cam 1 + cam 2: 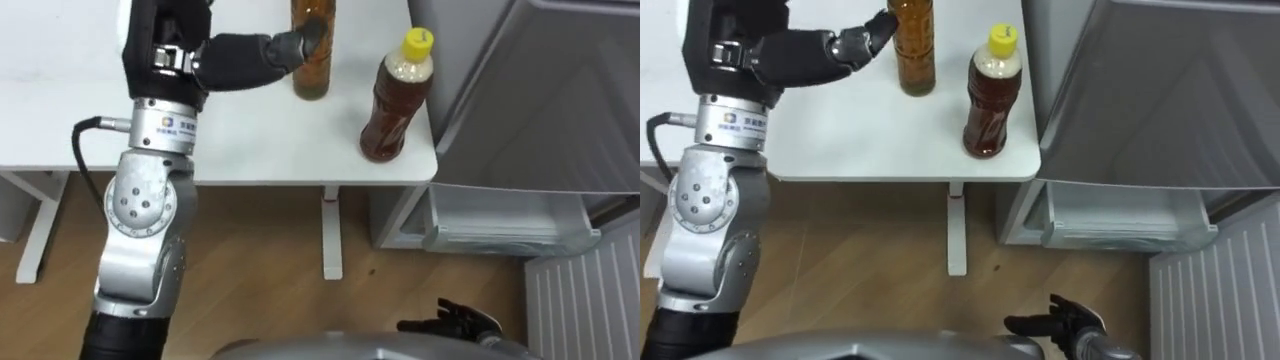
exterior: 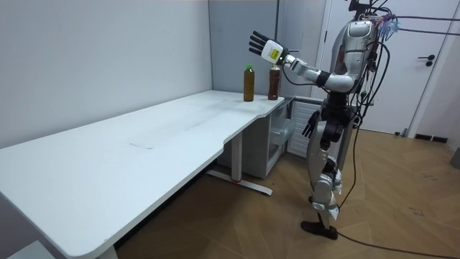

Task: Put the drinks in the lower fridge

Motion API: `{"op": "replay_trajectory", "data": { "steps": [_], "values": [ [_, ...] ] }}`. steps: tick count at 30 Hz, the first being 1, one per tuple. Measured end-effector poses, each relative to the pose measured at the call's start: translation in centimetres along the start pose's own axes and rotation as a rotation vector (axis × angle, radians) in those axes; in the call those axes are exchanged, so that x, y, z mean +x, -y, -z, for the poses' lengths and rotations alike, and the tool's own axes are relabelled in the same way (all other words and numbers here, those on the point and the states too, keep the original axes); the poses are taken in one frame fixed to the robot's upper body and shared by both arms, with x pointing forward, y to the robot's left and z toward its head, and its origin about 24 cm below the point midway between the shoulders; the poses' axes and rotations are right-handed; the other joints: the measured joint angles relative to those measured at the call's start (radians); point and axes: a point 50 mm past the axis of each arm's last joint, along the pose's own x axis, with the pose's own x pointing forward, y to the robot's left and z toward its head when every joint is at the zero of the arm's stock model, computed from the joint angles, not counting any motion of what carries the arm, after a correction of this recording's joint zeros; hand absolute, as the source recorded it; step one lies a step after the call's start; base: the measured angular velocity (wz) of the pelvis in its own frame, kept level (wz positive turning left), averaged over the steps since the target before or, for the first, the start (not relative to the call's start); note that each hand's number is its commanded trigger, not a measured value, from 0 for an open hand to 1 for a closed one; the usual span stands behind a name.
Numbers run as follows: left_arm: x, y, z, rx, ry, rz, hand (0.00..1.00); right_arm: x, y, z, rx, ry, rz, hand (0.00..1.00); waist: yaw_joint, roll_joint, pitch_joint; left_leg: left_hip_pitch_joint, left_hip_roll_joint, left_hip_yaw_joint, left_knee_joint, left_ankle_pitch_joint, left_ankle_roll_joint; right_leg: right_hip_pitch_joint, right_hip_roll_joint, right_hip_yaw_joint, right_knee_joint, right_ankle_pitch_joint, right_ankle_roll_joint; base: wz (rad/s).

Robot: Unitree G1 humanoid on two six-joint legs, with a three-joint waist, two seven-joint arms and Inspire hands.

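The left hand (image 1: 235, 60) is held open, fingers (image 1: 290, 45) outstretched just beside the amber bottle (image 1: 312, 75). The yellow-capped bottle (image 1: 397, 105) is seen beyond them on the tabletop (image 1: 250, 150). The right hand (image 1: 455, 322) is hung low, fingers relaxed.

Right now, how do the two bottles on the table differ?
The yellow-capped bottle holds dark brown drink; the green-capped bottle holds lighter amber. The yellow-capped bottle has a curved, waisted body; the green-capped bottle is straight-sided. The left hand is at the green-capped bottle, while the yellow-capped bottle stands alone near the corner. Both stand upright and capped on the white table.
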Motion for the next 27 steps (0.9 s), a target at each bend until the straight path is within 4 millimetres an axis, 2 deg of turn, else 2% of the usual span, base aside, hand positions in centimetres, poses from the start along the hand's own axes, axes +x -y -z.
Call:
{"op": "replay_trajectory", "data": {
  "steps": [7,11,18,23,27],
  "values": [
    [0.1,0.9,-0.8,-0.058,0.029,0.110,0.00,0.1,-0.2,-0.3,-0.004,0.007,-0.004,0.00,-0.022,0.000,0.0004,-0.001,0.009,0.004,-0.003,-0.001,0.000,-0.004,0.003,0.014,0.002,0.000,0.000,-0.04],
    [0.7,1.8,-1.1,-0.065,0.047,0.181,0.00,0.2,-0.3,-0.6,-0.019,0.006,-0.005,0.00,-0.025,0.002,0.0000,-0.002,0.011,0.021,-0.004,-0.001,0.000,-0.010,0.006,0.031,0.004,0.001,-0.002,-0.08],
    [0.6,3.1,-0.5,-0.087,-0.006,0.271,0.00,0.2,-0.2,-0.8,-0.017,-0.004,0.006,0.00,-0.034,0.011,0.0031,-0.002,0.011,0.036,-0.004,-0.001,0.000,-0.018,0.009,0.046,0.004,0.002,-0.003,-0.07],
    [0.6,3.3,-0.3,-0.092,-0.027,0.295,0.00,0.2,0.0,-0.8,-0.017,-0.005,0.010,0.00,-0.034,0.020,-0.0010,0.001,0.012,0.039,-0.010,-0.001,0.000,-0.019,0.010,0.049,0.004,0.002,-0.003,0.00],
    [0.6,3.5,-0.1,-0.094,-0.039,0.305,0.00,0.2,0.0,-0.8,-0.018,-0.006,0.010,0.00,-0.038,0.019,-0.0009,0.001,0.012,0.041,-0.010,-0.001,0.000,-0.019,0.010,0.051,0.004,0.002,-0.003,0.00]
  ]
}}
